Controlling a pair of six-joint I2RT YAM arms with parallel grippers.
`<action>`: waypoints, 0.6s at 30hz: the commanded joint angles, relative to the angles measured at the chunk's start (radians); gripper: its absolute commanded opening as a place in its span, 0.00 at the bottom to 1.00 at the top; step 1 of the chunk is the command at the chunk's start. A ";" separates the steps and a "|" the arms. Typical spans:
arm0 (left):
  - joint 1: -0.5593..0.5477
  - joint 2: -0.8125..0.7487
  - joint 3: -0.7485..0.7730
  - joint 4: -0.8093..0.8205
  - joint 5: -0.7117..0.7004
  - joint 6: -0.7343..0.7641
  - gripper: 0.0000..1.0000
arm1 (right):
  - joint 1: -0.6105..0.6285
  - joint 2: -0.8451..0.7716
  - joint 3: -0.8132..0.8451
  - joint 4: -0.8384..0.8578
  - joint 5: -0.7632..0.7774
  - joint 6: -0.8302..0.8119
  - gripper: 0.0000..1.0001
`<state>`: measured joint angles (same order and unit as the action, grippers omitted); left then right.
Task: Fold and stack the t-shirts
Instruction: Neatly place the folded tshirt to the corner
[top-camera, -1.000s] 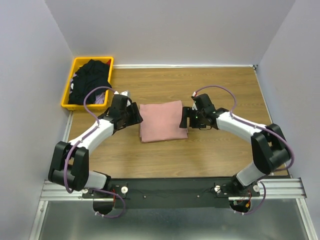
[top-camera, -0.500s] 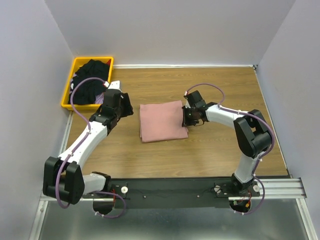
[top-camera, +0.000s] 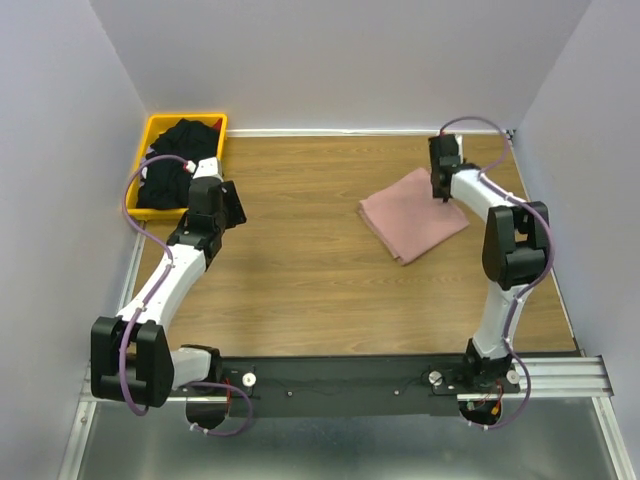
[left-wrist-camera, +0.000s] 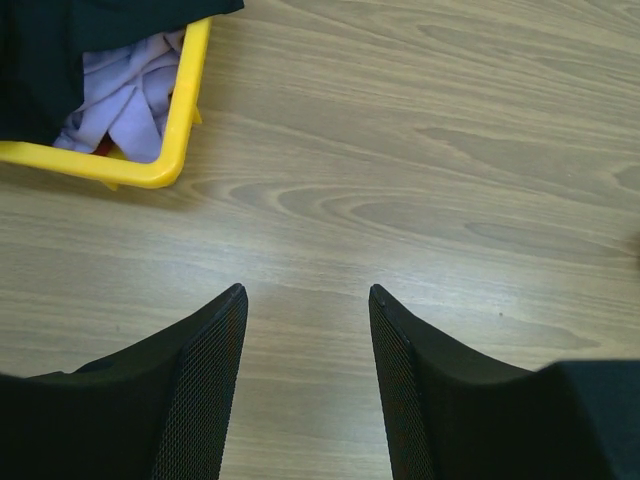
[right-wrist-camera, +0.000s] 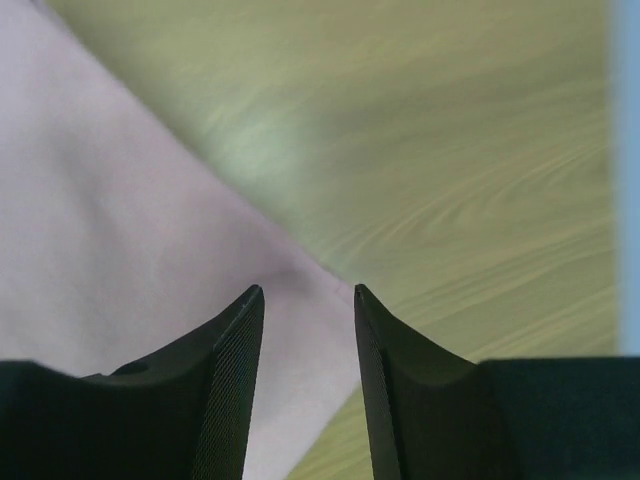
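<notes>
Right hand (right-wrist-camera: 305, 300) sits over the folded pink tee (top-camera: 412, 213), fingers slightly apart with the cloth's edge lying flat between them.
Pink tee lies skewed near the desk's (top-camera: 300, 270) far right corner. Black tees (top-camera: 178, 160) fill the yellow bin (top-camera: 132, 208) at the far left corner. Left hand (left-wrist-camera: 305, 295) hangs open and empty beside the bin.

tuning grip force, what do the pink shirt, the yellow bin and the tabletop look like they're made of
Pink shirt: soft matte cloth, probably cotton knit; it lies limp and folded flat.
Yellow bin: likely molded plastic, judging by its smooth, slightly shiny rounded rim.
Tabletop: wood-grain pattern with a smooth satin finish; it could be laminate rather than solid wood.
</notes>
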<state>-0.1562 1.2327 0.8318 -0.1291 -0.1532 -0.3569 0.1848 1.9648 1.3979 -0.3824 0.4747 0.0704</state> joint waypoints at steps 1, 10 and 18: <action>0.012 0.004 0.001 0.029 0.024 0.016 0.59 | 0.004 0.032 0.188 -0.074 0.155 -0.115 0.55; 0.043 -0.009 0.000 0.026 0.061 0.012 0.59 | 0.181 -0.095 -0.009 -0.128 -0.183 -0.093 0.64; 0.044 -0.012 -0.006 0.023 0.095 0.010 0.59 | 0.323 -0.096 -0.146 -0.130 -0.176 -0.089 0.64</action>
<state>-0.1177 1.2327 0.8318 -0.1207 -0.0879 -0.3550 0.5068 1.8683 1.2774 -0.4896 0.3222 -0.0135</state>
